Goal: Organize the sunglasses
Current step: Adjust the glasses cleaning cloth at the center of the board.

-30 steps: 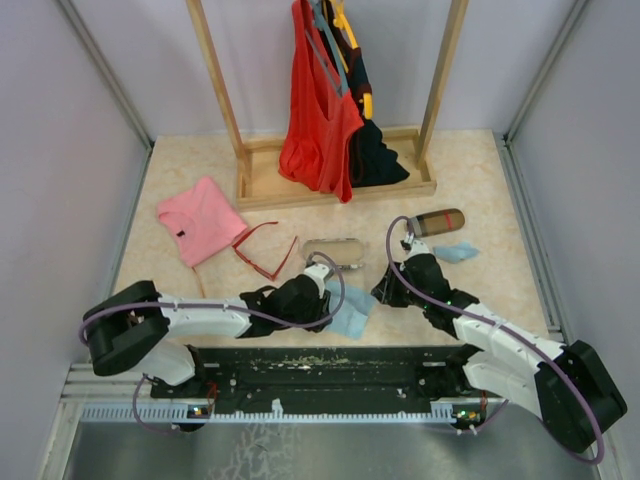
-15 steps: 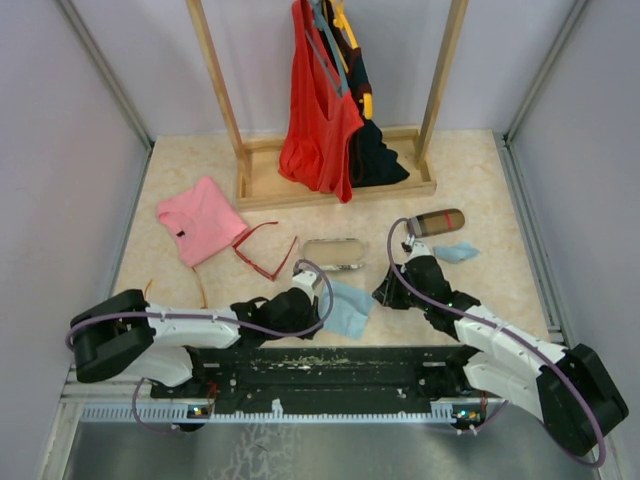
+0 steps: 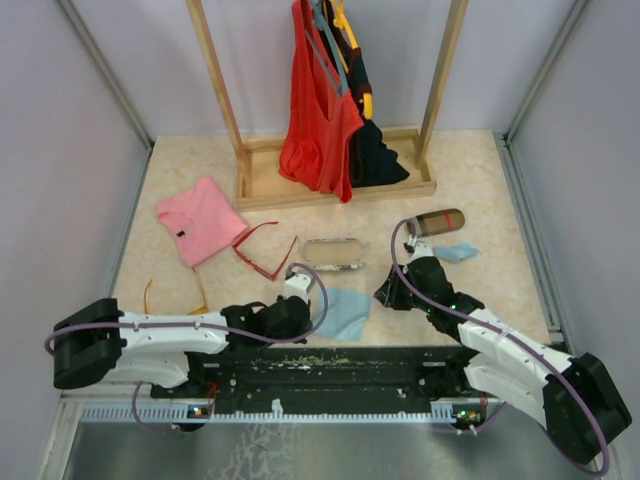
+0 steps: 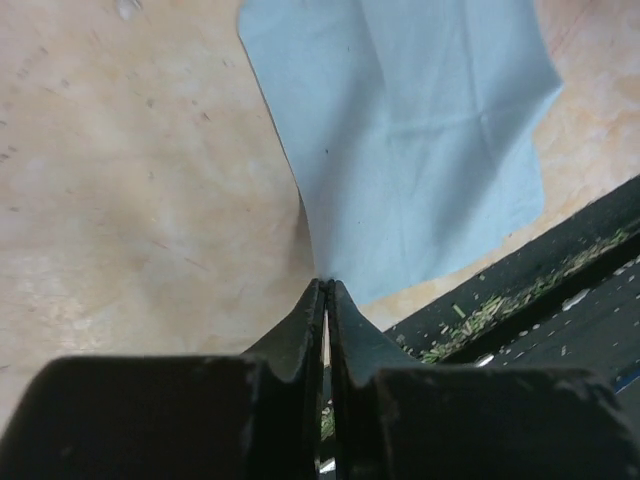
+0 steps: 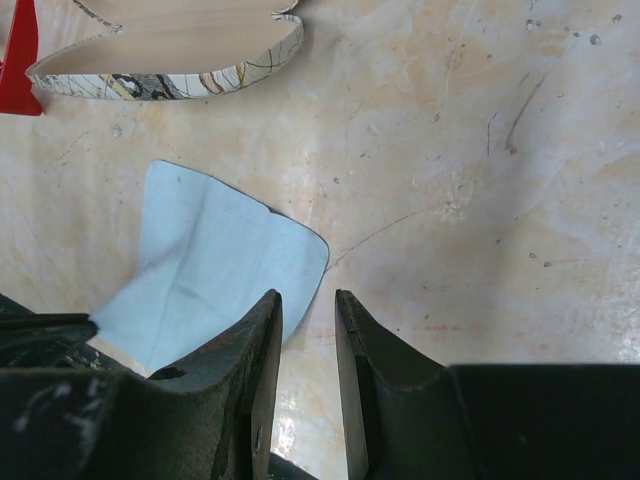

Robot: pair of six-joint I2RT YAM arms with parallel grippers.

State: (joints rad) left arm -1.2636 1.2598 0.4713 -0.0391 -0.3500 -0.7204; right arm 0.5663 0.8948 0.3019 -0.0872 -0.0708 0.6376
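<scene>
The sunglasses, thin red frame with arms spread, lie on the table left of the middle, and neither gripper touches them. My left gripper is low by the near edge, well short of them. It is shut on the near edge of a light blue cloth, which rises in a fold to the fingertips. My right gripper hovers just right of that cloth, jaws partly open with only bare table between them.
An open patterned case lies just beyond the cloth. A brown case and a second blue cloth sit at the right. A pink garment, orange-framed glasses and a wooden clothes rack are further off.
My left arm has drawn back toward the left and the near edge, and its jaws have closed on the cloth's edge. The orange glasses now show. The right arm barely moved.
</scene>
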